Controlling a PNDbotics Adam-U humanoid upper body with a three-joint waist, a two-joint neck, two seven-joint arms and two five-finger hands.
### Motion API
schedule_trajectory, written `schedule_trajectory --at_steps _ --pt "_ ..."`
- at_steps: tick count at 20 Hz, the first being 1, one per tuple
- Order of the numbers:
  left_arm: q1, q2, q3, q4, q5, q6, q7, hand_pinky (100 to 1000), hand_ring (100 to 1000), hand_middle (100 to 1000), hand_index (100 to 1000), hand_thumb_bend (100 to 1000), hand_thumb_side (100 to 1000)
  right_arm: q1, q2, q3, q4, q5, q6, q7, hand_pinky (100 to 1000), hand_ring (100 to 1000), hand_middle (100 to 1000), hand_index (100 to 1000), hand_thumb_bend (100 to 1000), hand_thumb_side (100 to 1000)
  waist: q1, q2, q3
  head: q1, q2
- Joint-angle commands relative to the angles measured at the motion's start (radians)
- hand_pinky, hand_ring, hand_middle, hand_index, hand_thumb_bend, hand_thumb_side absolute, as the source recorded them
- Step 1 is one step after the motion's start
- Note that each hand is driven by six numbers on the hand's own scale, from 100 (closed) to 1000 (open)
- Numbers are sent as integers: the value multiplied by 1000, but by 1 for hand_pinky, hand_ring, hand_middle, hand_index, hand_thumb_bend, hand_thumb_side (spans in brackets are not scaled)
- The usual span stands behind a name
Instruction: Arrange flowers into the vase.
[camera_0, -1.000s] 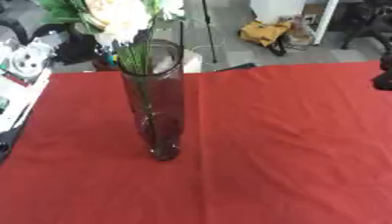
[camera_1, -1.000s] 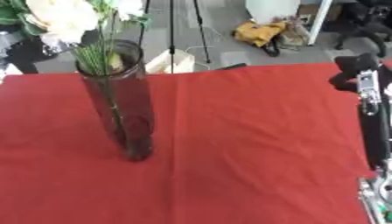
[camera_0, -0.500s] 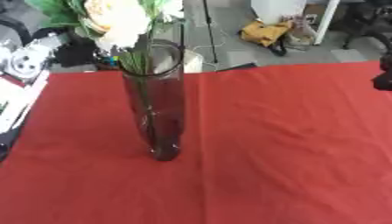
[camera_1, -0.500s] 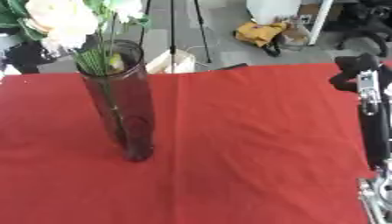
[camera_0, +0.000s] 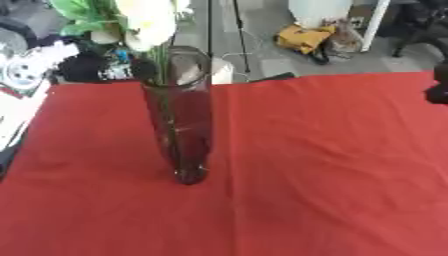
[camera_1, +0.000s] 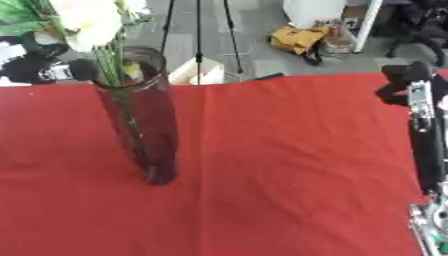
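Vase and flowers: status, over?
Flowers in, stems down inside the vase, upright on the red cloth. Right arm along the right edge, fingers unclear. Left hand left of the vase. Nothing in the way.

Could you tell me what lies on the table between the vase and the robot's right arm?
Only bare red tablecloth lies between the vase and the right arm, in the right eye view.
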Motion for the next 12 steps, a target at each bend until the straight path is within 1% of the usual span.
schedule_trajectory --at_steps 1,6,12 --pt "-12 38 27 -4 -12 -7 -16 938 905 922 1000 956 1000 -8 -11 -8 -19 -7 -3 -1 674 802 492 721 100 1000 0 -26 0 -2 -6" --pt "-8 45 32 -9 -26 -14 -18 936 908 926 1000 967 1000 -6 -10 -9 -19 -7 -2 -2 674 802 492 721 100 1000 0 -28 1 -3 -6" --pt "8 62 44 -21 -50 -18 2 932 907 924 1000 953 1000 -5 -11 -10 -19 -6 -2 -3 674 802 492 721 100 1000 -1 -28 4 -5 -1"
